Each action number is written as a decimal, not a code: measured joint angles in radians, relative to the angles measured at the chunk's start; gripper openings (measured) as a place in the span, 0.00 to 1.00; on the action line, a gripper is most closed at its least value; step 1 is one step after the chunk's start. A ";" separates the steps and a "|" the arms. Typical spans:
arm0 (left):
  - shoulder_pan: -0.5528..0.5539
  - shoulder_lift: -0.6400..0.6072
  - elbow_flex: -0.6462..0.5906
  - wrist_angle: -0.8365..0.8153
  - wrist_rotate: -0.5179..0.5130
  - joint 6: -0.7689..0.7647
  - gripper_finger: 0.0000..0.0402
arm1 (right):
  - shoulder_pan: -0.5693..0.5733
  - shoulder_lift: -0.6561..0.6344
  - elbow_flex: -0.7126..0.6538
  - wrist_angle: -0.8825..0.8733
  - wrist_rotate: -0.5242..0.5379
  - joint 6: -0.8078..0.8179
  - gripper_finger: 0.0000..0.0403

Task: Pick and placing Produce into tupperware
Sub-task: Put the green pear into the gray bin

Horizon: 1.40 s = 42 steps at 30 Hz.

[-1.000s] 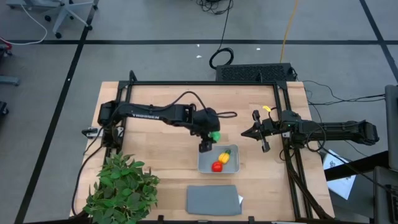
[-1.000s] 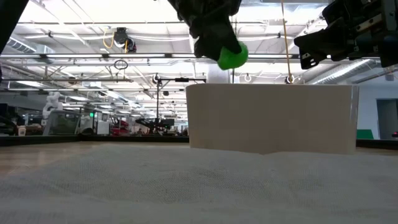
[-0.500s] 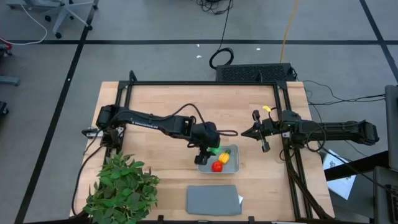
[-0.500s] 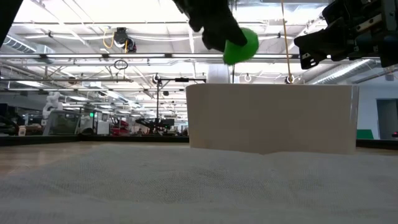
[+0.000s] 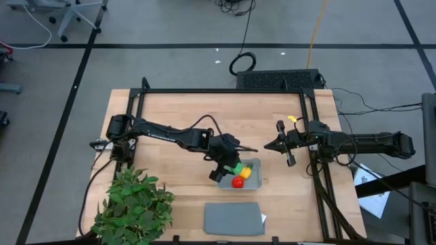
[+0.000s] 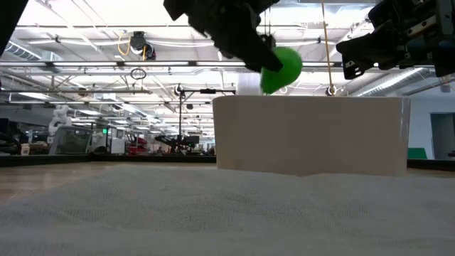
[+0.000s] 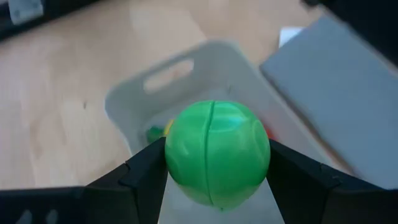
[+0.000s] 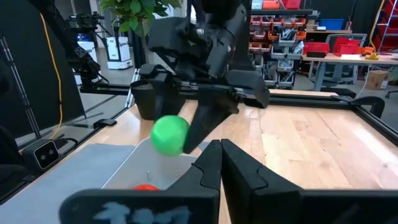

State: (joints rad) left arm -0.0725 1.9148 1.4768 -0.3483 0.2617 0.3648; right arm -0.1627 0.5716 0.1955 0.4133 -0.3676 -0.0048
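I am watching the left gripper [image 7: 214, 180] carrying the green ball [image 7: 217, 160] clamped between its fingers, and over the last second it has been swinging in from beside the container [image 5: 253, 178] to a spot right above it. A moment ago the ball was hanging off the container's far edge; now the wrist view is looking down past it into the container's open interior. The red piece [image 5: 238, 182] and the yellow piece [image 5: 245, 173] are already lying inside, so I am judging this to be the last item, with only the release left.

The right gripper [image 5: 281, 143] is waiting with its fingers closed together and holding nothing, well off to the container's right.

The wooden table [image 5: 170, 116] is also carrying a grey cloth [image 5: 234, 218] just in front of the container and a leafy plant [image 5: 133, 205] well to its left. Beyond the container, the low view is showing a workshop with ceiling trusses and shelving.
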 joint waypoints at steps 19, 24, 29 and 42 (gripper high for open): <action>0.003 0.152 0.135 -0.064 0.036 0.071 0.59 | 0.000 0.000 0.000 0.000 0.000 0.000 0.00; 0.007 0.162 0.139 -0.136 0.034 0.162 0.59 | 0.000 0.001 0.000 -0.007 0.000 -0.005 0.00; 0.021 0.173 0.142 -0.144 0.022 0.167 0.59 | 0.000 0.004 0.001 -0.006 0.000 -0.007 0.00; 0.027 0.214 0.141 -0.157 0.035 0.281 0.59 | 0.000 0.016 0.001 -0.007 0.000 -0.007 0.00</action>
State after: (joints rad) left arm -0.0460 2.1288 1.6176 -0.5049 0.2966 0.6460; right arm -0.1627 0.5872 0.1963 0.4061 -0.3672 -0.0120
